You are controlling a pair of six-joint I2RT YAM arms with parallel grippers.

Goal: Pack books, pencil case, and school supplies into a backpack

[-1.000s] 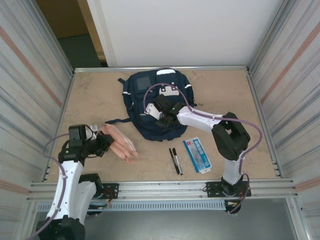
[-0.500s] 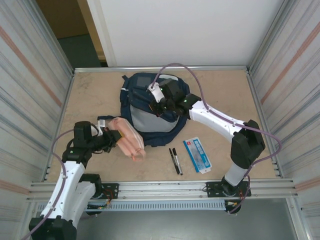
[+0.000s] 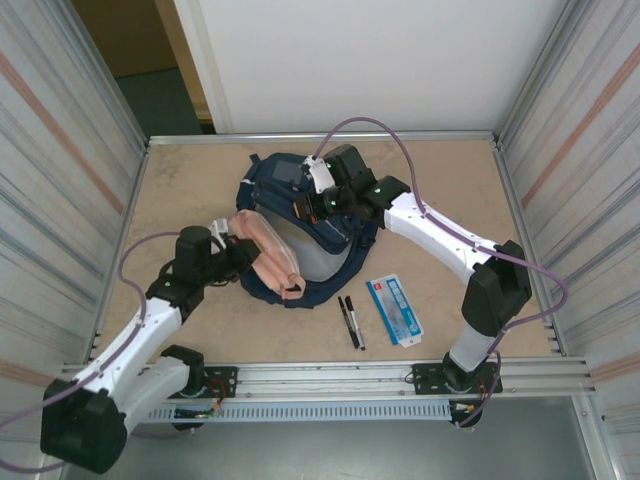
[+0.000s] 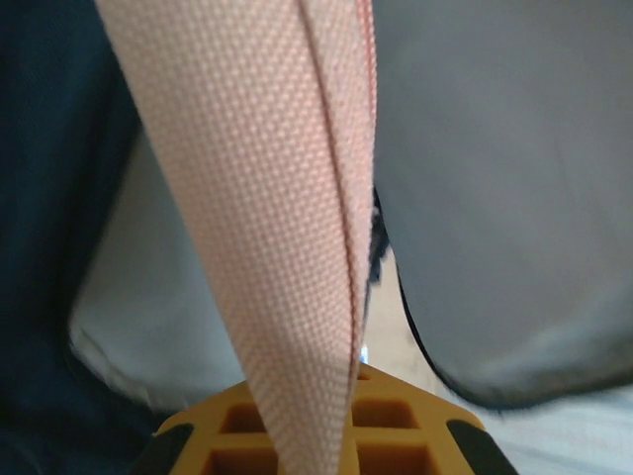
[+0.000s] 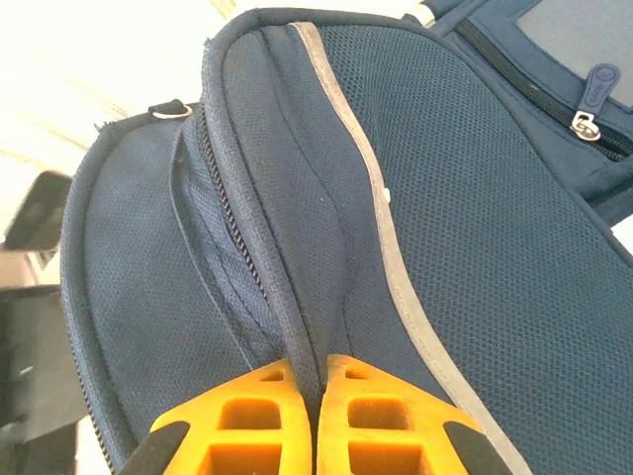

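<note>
**Lifting the flap, swinging in the pouch**

Within the last second the right gripper (image 3: 318,205), fingers pinched shut on a fold of the large navy-blue fabric backpack (image 3: 280,175), has hoisted it open, baring the grey lining (image 3: 318,258). The left gripper (image 3: 234,260), clamped on the soft salmon-pink fabric pencil case (image 3: 270,255), has carried it over that mouth. Insertion looks next. The two slim black pens (image 3: 350,320) and the flat blue-and-white box (image 3: 393,308) lie just beside the pack.

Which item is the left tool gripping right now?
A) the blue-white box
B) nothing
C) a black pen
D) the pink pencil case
D: the left tool is shut on the pink pencil case at the open backpack, while both pens and the blue-white box lie on the table.
</note>
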